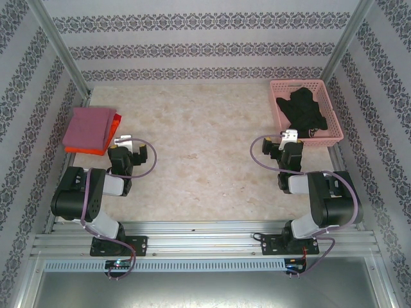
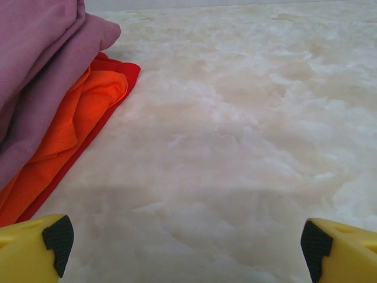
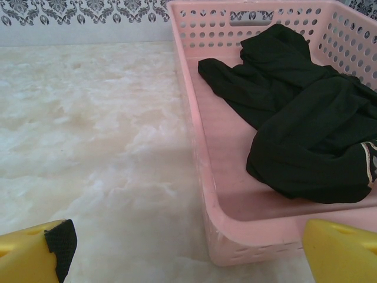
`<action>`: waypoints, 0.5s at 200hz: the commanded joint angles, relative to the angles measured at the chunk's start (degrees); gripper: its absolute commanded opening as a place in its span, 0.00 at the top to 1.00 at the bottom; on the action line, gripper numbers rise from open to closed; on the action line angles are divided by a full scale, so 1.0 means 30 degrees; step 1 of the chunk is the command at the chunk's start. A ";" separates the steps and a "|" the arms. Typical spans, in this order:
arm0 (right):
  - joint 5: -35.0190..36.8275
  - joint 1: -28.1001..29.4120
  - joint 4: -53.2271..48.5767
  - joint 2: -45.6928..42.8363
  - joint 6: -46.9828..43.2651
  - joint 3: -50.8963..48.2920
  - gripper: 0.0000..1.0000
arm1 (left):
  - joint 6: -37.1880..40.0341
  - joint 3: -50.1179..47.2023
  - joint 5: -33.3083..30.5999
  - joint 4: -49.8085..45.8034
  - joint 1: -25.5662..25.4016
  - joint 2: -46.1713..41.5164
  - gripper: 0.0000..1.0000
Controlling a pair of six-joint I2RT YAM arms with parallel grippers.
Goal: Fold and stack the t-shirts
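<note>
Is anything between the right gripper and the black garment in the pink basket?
Yes: the near wall of the pink perforated plastic basket rises between the open right gripper and the crumpled black cloth garment. Nothing visible lies on the garment.

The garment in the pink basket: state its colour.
Black. The garment lies crumpled in the basket, clearest in the right wrist view.

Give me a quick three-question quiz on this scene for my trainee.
1. True or false: the maroon shirt lies on top of the orange shirt.
2. What lies in the pink basket? A) a yellow towel B) a black garment C) a white cup
3. Fill in: the left gripper and right gripper both stand ___.
Key: 1 true; 2 B; 3 open.
</note>
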 commanded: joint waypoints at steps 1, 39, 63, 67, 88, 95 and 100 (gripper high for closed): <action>-0.0306 -0.0056 0.0190 -0.0085 -0.0077 0.0180 0.02 | -0.0240 0.0345 0.0088 0.0732 0.0091 -0.0077 0.00; -0.0168 0.0027 0.0219 -0.0077 -0.0102 0.0180 0.02 | -0.0196 0.0391 0.0225 0.0646 0.0090 -0.0077 0.00; -0.0135 0.0057 0.0161 -0.0085 -0.0142 0.0209 0.02 | -0.0152 0.0421 0.0334 0.0568 0.0090 -0.0075 0.00; -0.0130 0.0057 0.0161 -0.0085 -0.0149 0.0209 0.02 | -0.0126 0.0435 0.0367 0.0571 0.0090 -0.0074 0.00; -0.0100 0.0042 0.0133 -0.0074 -0.0149 0.0236 0.02 | -0.0122 0.0450 0.0400 0.0548 0.0090 -0.0066 0.00; -0.0072 0.0081 0.0131 -0.0064 -0.0135 0.0238 0.02 | -0.0122 0.0451 0.0401 0.0531 0.0090 -0.0077 0.00; -0.0026 0.0101 0.0131 -0.0057 -0.0182 0.0238 0.02 | -0.0122 0.0472 0.0401 0.0543 0.0092 -0.0057 0.00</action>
